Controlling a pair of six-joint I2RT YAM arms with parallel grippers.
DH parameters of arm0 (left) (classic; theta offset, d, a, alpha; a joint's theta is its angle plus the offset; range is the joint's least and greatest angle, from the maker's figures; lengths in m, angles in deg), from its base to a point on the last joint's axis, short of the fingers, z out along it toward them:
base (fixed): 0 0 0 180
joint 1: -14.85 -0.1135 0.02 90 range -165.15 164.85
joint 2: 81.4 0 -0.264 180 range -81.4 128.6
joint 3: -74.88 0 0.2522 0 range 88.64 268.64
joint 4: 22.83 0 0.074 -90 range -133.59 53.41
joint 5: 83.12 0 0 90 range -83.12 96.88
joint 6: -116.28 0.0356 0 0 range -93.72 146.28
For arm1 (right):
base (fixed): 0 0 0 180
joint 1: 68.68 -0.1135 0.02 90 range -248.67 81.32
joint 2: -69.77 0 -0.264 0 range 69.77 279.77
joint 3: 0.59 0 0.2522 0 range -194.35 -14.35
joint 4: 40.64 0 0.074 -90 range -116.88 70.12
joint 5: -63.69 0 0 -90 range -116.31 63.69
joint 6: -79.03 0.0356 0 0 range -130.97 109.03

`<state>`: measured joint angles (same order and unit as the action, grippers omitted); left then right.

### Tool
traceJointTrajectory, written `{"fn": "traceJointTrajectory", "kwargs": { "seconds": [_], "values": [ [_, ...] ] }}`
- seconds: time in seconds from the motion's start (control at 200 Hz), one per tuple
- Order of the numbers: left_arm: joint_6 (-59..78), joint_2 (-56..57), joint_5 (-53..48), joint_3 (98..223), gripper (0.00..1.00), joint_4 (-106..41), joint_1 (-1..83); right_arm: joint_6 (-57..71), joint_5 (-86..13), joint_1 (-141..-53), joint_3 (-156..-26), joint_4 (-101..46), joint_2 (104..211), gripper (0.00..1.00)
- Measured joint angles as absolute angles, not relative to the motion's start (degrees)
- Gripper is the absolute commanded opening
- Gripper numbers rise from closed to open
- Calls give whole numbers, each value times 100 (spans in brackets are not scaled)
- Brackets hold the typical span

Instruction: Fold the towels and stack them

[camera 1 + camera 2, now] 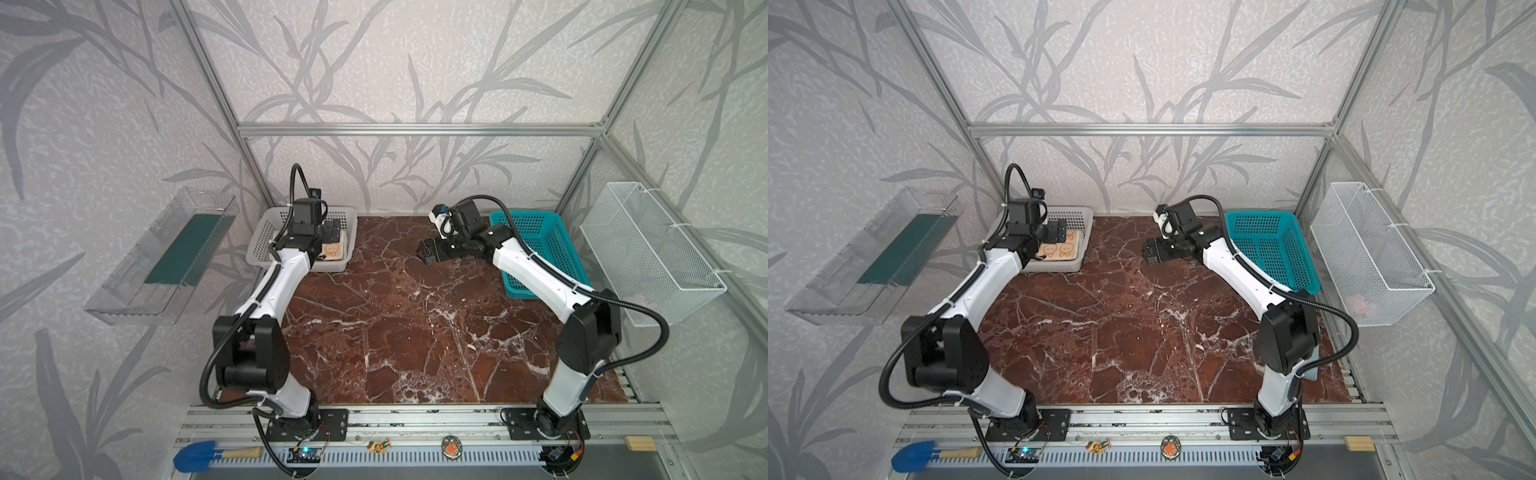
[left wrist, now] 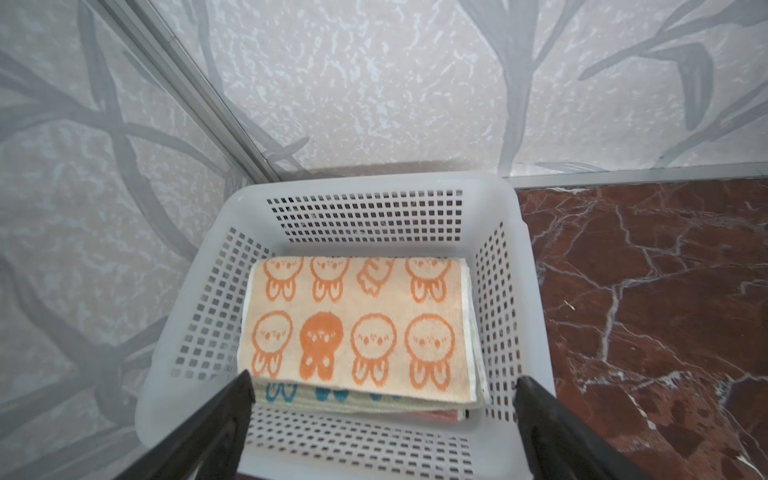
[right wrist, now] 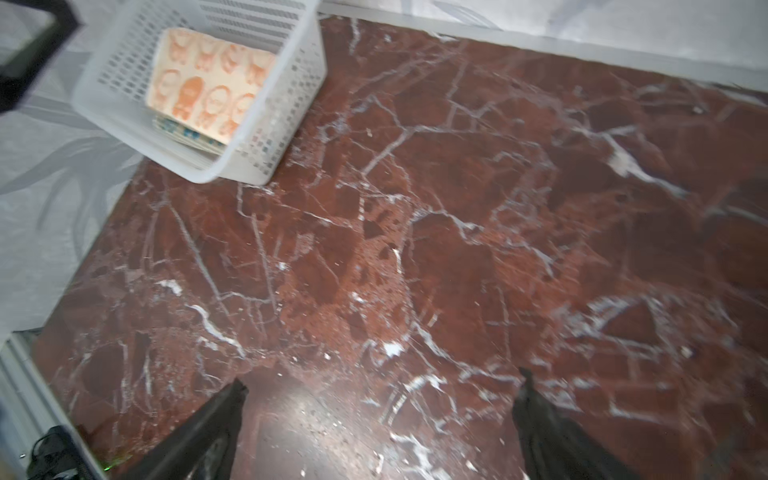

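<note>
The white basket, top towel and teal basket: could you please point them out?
white basket (image 2: 365,216), left wrist view, on a perforated wall.
top towel (image 2: 357,307), left wrist view, on its printed face.
teal basket (image 1: 548,241), in a top view, on its mesh.

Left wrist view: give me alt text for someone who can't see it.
Folded towels are stacked in a white perforated basket: a peach one with orange bunnies on top, a blue-printed one beneath. The left gripper hovers open over one edge of the stack, and red marble tabletop lies beside the basket.
</note>
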<state>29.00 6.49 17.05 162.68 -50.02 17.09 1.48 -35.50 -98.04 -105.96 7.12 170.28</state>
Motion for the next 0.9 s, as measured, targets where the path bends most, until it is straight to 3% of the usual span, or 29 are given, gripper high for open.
{"fn": "traceJointTrajectory", "kwargs": {
  "seconds": [0.24, 0.615, 0.76, 0.9],
  "values": [
    [2216, -828, 1539, 14458, 99, -4384, 1696, 139, -2405, -9122, -8529, 212, 15699, 99],
    [1287, -2811, 2005, 12008, 99, -3523, 1698, -167, -171, -9105, -5764, -1316, 13828, 99],
    [1051, -2983, 1983, 11844, 99, -3361, 1700, 218, -64, -8554, -5759, -1180, 13618, 99],
    [904, -2979, 1897, 11839, 99, -3300, 1740, 489, -628, -7760, -6745, -562, 14543, 99]
  ]
}}
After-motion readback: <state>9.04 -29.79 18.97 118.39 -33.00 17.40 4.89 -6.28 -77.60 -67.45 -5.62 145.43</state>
